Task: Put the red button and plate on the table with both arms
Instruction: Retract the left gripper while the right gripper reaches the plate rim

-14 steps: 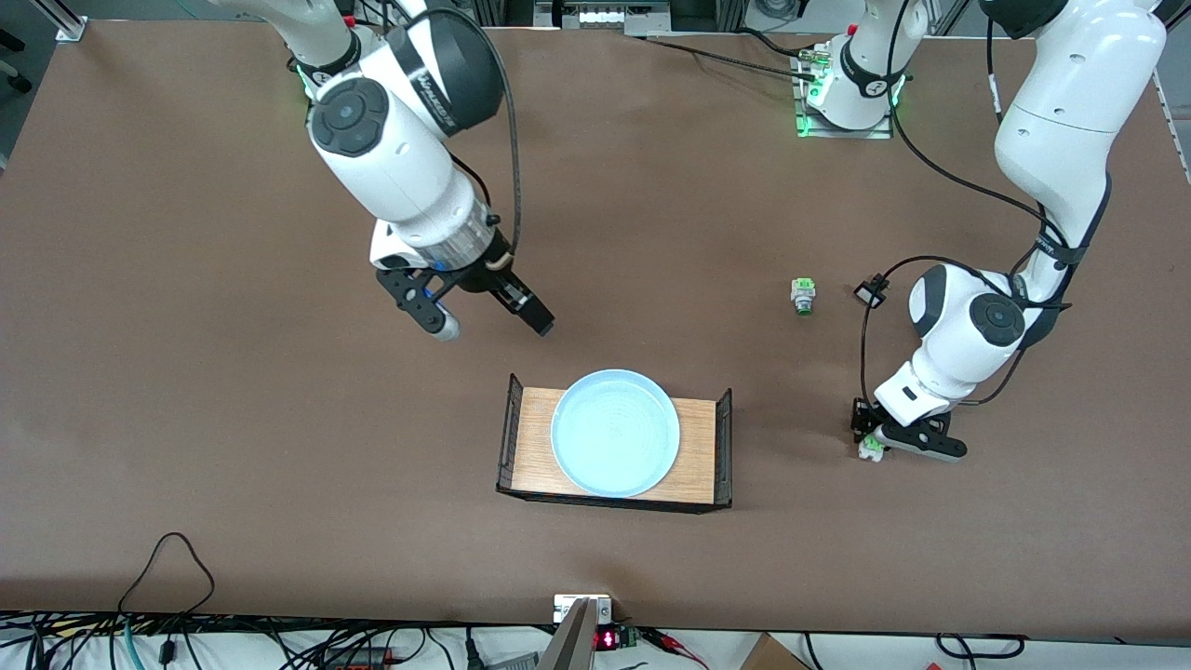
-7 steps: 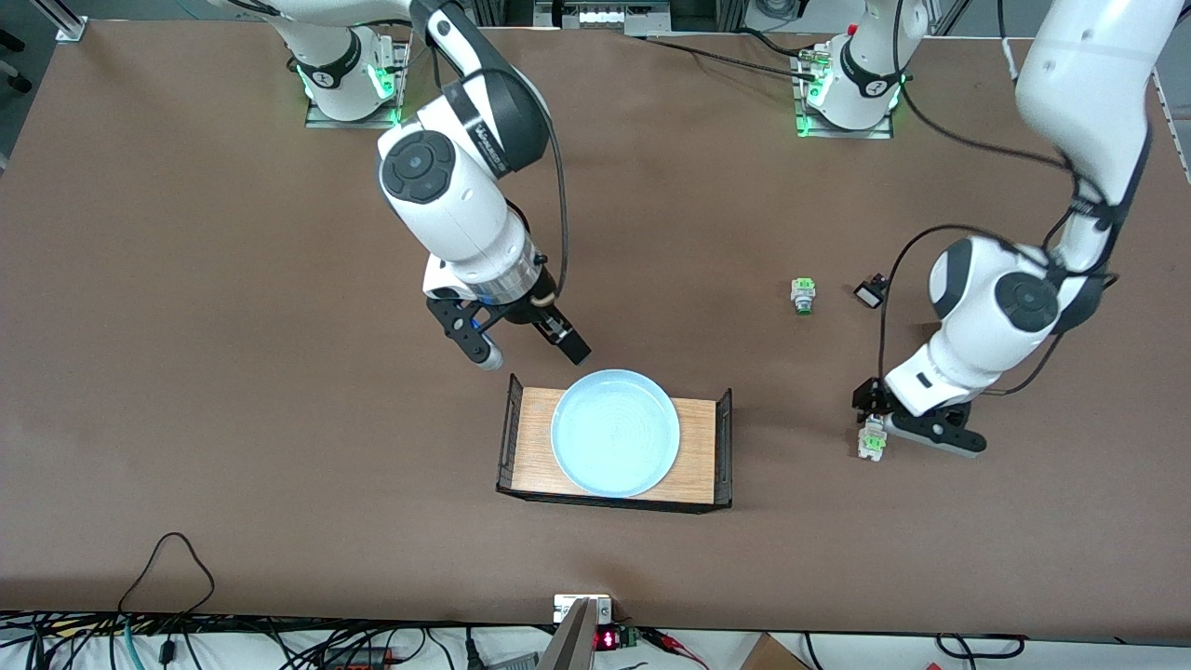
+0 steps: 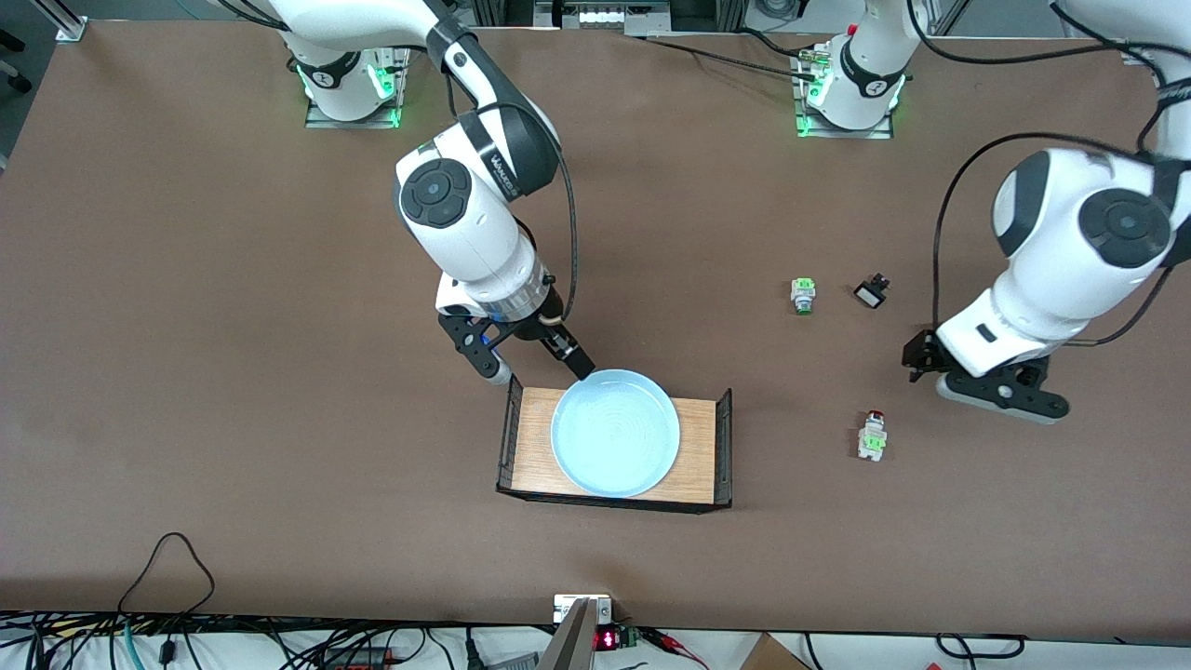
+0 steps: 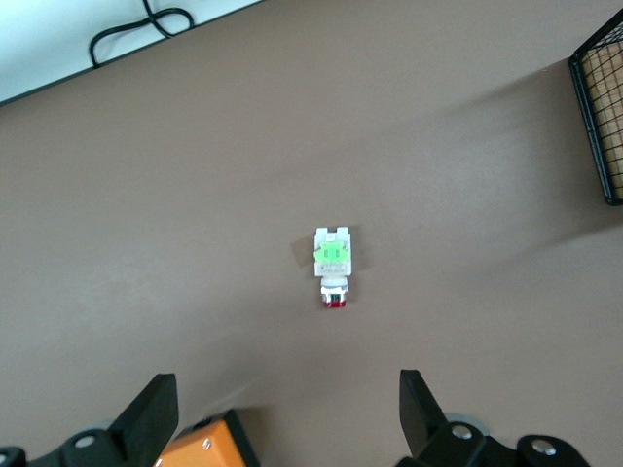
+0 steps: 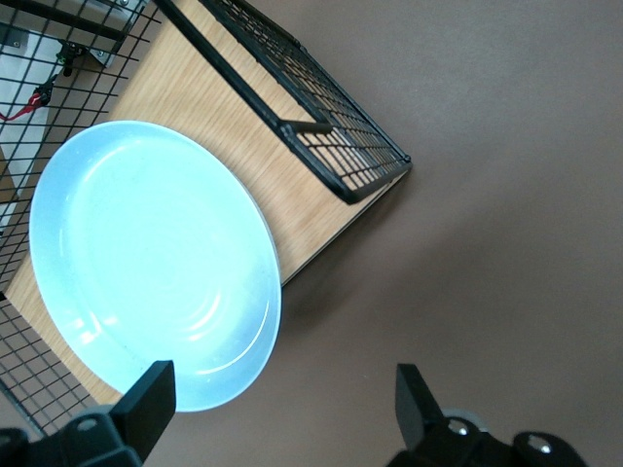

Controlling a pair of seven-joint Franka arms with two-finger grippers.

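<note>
now red button (image 3: 872,435) apparently on table (image 3: 186,326)

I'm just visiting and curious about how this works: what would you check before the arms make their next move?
1. Red button set on the table: ok, lying free.
2. Left claw open and lifted clear of the button: ok.
3. Right claw open: ok.
4. Right claw at the plate rim: not yet, it is high above the edge.
5. Plate on the table: not ok, it sits on the wooden tray.
6. Green button out of the way: ok.
</note>
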